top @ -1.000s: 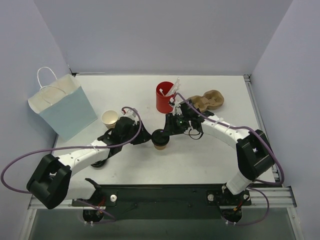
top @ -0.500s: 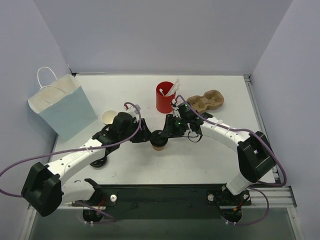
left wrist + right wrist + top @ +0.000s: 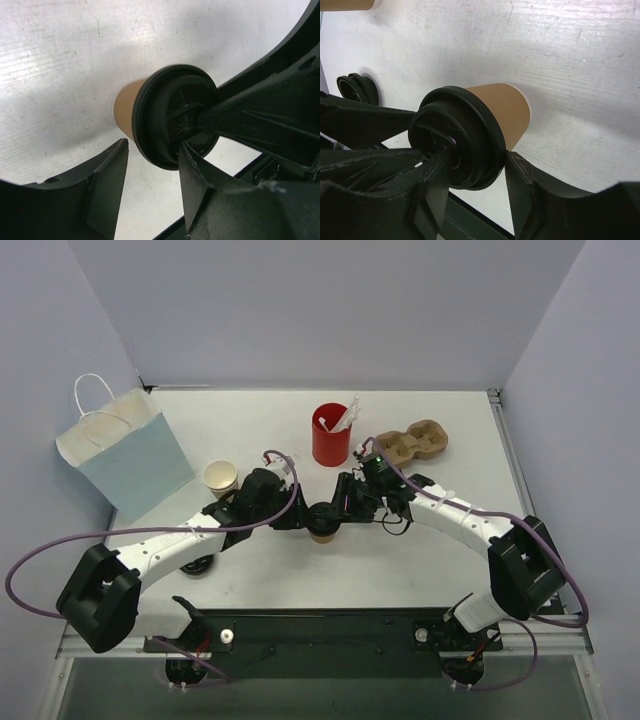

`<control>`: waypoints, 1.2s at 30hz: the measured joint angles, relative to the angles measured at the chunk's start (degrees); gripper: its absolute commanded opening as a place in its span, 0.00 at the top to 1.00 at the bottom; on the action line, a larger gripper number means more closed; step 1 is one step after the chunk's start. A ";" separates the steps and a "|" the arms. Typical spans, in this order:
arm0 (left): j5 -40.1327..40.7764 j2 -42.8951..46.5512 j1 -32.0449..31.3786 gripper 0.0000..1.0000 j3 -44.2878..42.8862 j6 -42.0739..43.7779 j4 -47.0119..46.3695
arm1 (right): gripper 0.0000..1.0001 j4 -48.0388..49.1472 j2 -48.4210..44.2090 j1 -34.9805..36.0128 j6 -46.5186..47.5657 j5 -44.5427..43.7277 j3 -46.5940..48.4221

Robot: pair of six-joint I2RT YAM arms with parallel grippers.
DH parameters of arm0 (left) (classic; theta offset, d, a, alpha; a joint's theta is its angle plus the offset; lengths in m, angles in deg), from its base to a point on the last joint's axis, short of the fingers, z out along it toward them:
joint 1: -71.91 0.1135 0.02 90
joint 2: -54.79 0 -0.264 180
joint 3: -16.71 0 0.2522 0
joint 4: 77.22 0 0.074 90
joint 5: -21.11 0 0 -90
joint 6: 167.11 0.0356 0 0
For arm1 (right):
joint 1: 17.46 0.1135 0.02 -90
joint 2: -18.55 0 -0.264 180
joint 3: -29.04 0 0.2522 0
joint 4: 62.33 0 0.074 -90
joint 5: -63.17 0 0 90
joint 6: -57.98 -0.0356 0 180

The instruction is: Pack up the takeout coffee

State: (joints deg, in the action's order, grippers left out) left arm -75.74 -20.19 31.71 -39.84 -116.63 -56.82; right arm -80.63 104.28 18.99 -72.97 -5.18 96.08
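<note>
Two robot arms meet at the middle of a white table [image 3: 400, 570], both closing in on one cup. The takeout coffee [image 3: 322, 522], a small brown paper cup with a black lid [image 3: 165, 120], stands upright on the table directly between the two sets of fingers.

The left gripper [image 3: 154, 149] reaches in from the left with its fingers [image 3: 107, 185] spread. The cup sits in the gap between them. A sliver of table shows between one fingertip and the cup wall, while the other fingertip lies against the lid rim.

The right gripper [image 3: 479, 159] reaches in from the opposite side. Its fingers [image 3: 525, 200] straddle the lid, one crossing in front of it and one at its rim. I cannot tell whether they are pinching the cup or only resting beside it.

Beyond both sets of fingertips, towards the back of the table, stands a taller red cup [image 3: 328, 443] holding white stirrers [image 3: 345, 418]. A brown cup carrier [image 3: 412, 443] lies behind the right gripper's fingers. A lidless paper cup [image 3: 220, 476] stands behind the left gripper's fingers. Further out on that side, a pale blue paper bag [image 3: 125, 455] stands upright.
</note>
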 measured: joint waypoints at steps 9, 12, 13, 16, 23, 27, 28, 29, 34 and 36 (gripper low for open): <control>0.98 -1.99 -0.33 0.50 -1.75 2.67 -0.85 | 0.53 -4.42 -1.09 -2.86 4.35 1.51 1.11; 0.96 -2.51 -0.35 0.50 -2.25 3.67 -0.87 | 0.53 -5.66 -1.09 -4.26 6.32 2.80 1.90; 0.94 -2.64 -0.35 0.50 -2.36 3.87 -0.94 | 0.54 -5.99 -1.09 -4.59 6.73 3.08 2.05; 0.79 -2.91 -0.37 0.50 -2.43 4.35 -1.33 | 0.57 -6.67 -1.09 -5.49 8.44 4.33 2.36; 0.59 -3.89 -0.92 0.51 -2.75 4.76 -2.36 | 0.61 -7.69 -0.74 -6.27 11.67 7.37 4.24; 0.79 -4.20 -1.09 0.51 -2.78 4.76 -2.82 | 0.67 -7.02 1.01 -6.78 12.66 8.76 4.92; 0.90 -4.26 -1.14 0.51 -2.75 4.68 -2.97 | 0.67 -6.51 1.57 -7.04 12.72 8.87 4.57; 1.07 -4.28 -1.22 0.51 -2.75 4.59 -3.08 | 0.69 -5.60 1.95 -7.43 12.70 8.85 3.67; 1.70 -3.80 -1.40 0.54 -0.28 3.45 -6.73 | 0.71 2.21 0.85 -9.01 10.08 12.13 -2.19; 2.05 -3.50 -1.40 0.54 1.01 2.80 -8.57 | 0.72 4.90 -0.02 -9.11 9.03 12.37 -4.13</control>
State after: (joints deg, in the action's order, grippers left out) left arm -73.69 -23.69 30.31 -38.84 -113.84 -65.39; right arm -75.73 104.26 9.88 -63.94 7.19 91.95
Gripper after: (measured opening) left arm 0.478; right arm 0.301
